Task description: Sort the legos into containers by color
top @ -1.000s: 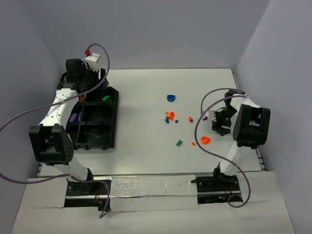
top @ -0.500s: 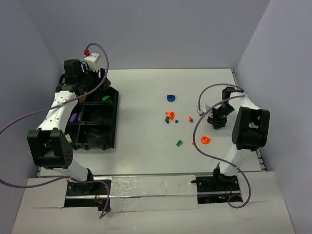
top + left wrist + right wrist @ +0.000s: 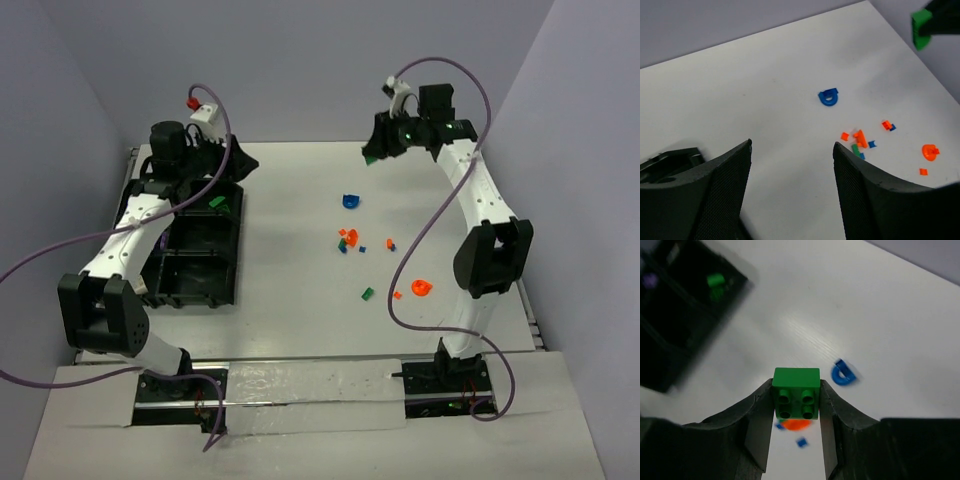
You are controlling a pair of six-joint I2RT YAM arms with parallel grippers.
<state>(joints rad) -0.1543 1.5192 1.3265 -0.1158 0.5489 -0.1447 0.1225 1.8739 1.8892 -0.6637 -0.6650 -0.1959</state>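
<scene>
My right gripper (image 3: 374, 152) is shut on a green two-by-two brick (image 3: 796, 392) and holds it high over the table's far middle. The brick also shows in the left wrist view (image 3: 921, 29). My left gripper (image 3: 236, 166) is open and empty, just past the far right corner of the black divided tray (image 3: 237, 250). A green piece (image 3: 216, 202) lies in a far tray compartment. On the table lie a blue rounded piece (image 3: 350, 201), a cluster of orange, green and blue bricks (image 3: 347, 239), an orange rounded piece (image 3: 421, 288) and a green brick (image 3: 367, 293).
The tray stands at the left, and it shows blurred in the right wrist view (image 3: 685, 315). Grey walls close the table's back and sides. Purple cables loop from both arms. The arm bases (image 3: 300, 385) sit at the near edge.
My right arm has swung from the table's right side up to the far middle, the green brick now showing in its jaws. My left gripper has moved right, off the tray's far end.
</scene>
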